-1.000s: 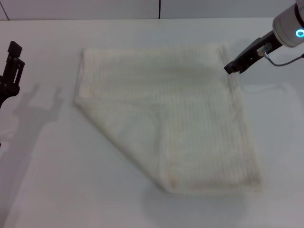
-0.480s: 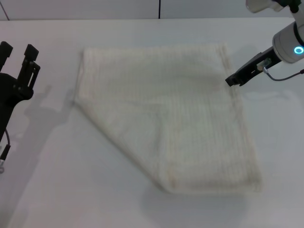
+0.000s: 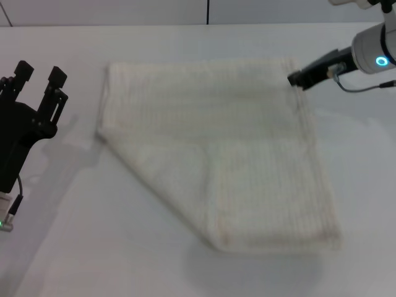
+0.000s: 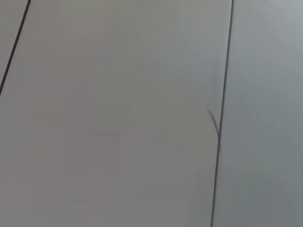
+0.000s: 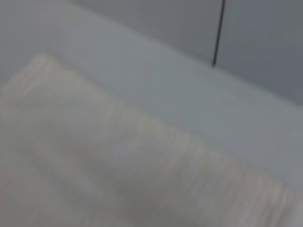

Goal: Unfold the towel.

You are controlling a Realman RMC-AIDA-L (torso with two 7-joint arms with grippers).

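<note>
With the right gripper (image 3: 296, 80) at the towel (image 3: 216, 154)'s far right corner, empty, its spread untellable, the left gripper (image 3: 38, 73), fingers spread, is held well apart.

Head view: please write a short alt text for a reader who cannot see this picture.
A cream-white towel, partly folded with one corner turned over, lies flat on a white table. The right gripper is at the towel's far right corner; the left gripper, open, is beside the towel's left edge and not touching it.

Waffle-weave cloth towel (image 3: 235, 161); matt table (image 3: 93, 247)
</note>
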